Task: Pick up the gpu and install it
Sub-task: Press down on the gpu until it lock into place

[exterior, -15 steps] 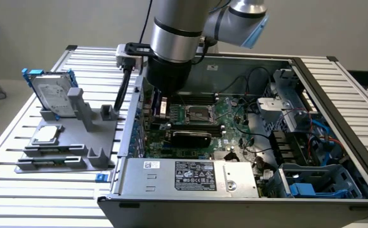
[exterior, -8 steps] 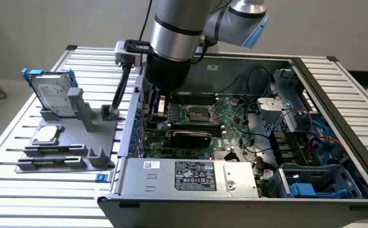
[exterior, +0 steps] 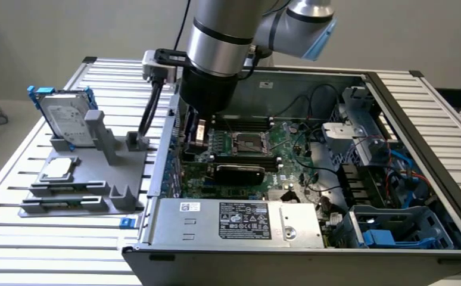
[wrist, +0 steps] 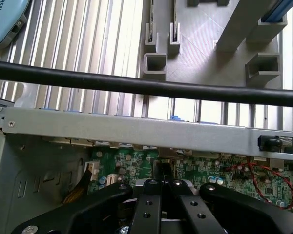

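The robot arm [exterior: 218,47] reaches down into the open computer case [exterior: 421,119], which lies on its side on the slatted metal bench [exterior: 24,238]. In the wrist view the hand [wrist: 161,195] hangs just above the green motherboard [wrist: 210,168], its two black fingers [wrist: 146,207] pressed together with only a thin dark edge between them; whether that edge is the gpu cannot be told. In the exterior view a black rounded cover [exterior: 239,173] sits on the motherboard below the CPU socket [exterior: 246,143], seemingly the gpu in its slot, near the arm's lower end. Beside the case, on the exterior view's left, a grey holder [exterior: 87,179] carries a silver hard drive [exterior: 64,116] with blue rails, standing upright, and a small square silver chip [exterior: 59,169] lying flat. A power supply [exterior: 239,221] fills the case's near corner.
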You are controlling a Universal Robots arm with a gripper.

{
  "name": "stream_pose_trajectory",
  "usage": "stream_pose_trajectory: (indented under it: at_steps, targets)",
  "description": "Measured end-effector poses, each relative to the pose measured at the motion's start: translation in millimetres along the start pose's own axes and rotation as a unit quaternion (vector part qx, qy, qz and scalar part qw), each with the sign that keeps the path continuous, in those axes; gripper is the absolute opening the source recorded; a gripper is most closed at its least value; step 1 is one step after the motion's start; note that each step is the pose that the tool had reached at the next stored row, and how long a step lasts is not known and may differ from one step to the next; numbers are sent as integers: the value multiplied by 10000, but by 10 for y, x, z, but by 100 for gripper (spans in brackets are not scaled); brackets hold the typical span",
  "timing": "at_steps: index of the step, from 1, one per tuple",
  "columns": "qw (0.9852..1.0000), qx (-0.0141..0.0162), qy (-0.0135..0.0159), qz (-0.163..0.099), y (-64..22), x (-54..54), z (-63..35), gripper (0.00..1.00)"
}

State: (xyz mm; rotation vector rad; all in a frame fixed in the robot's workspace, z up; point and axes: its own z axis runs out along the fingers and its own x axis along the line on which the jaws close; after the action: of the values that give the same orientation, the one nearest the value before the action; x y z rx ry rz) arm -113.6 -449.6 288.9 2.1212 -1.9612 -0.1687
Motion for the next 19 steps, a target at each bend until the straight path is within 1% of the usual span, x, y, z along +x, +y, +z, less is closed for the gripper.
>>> stream_pose_trajectory:
  at_steps: [5,9,12,19]
  targets:
    - [10000,-54,-3,-4,1,-9,-5,11]
    - [10000,-81,-5,-7,1,-25,-14,11]
    - [10000,-94,-5,-7,1,-41,-18,11]
    - [9999,-114,0,-7,0,-65,-21,11]
